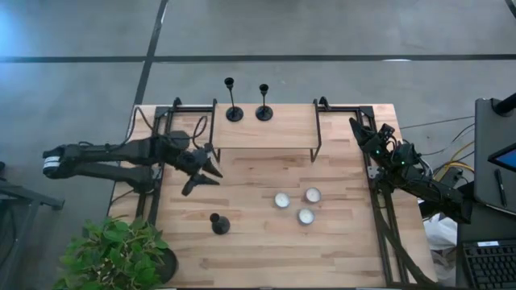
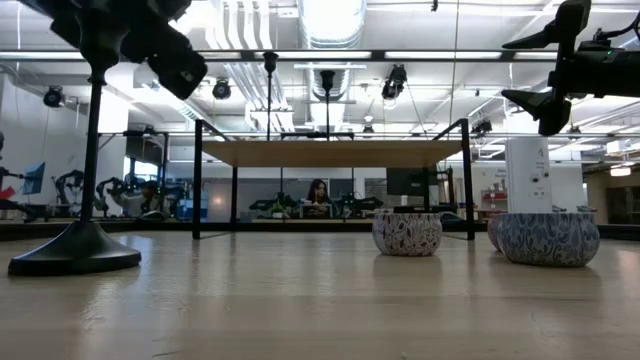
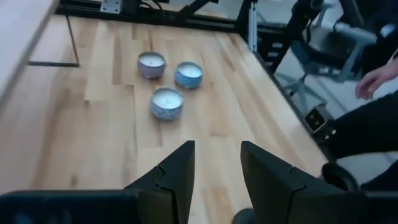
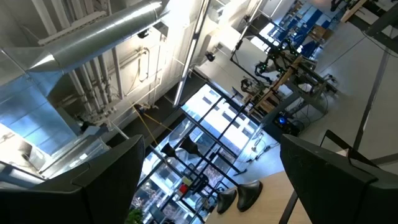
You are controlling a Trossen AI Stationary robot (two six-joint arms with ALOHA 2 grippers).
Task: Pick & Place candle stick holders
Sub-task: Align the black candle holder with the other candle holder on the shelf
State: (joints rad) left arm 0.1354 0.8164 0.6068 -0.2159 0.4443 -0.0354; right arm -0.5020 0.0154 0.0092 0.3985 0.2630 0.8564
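One black candle stick holder [image 1: 219,224] stands alone on the near left of the wooden table [image 1: 242,258]. The left gripper [image 1: 201,171] hangs above the table behind it, fingers apart and empty. Two more candle stick holders [image 1: 248,112] stand on the far shelf [image 1: 278,133]. Three small candles [image 1: 297,205] sit together to the right. The right gripper [image 1: 361,133] waits at the far right, fingers wide.

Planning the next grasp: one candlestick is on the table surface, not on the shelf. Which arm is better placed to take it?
Left. Its open tool hangs behind the lone candlestick on the left half of the table. The right tool is parked at the far right edge, beyond the three candle tins.
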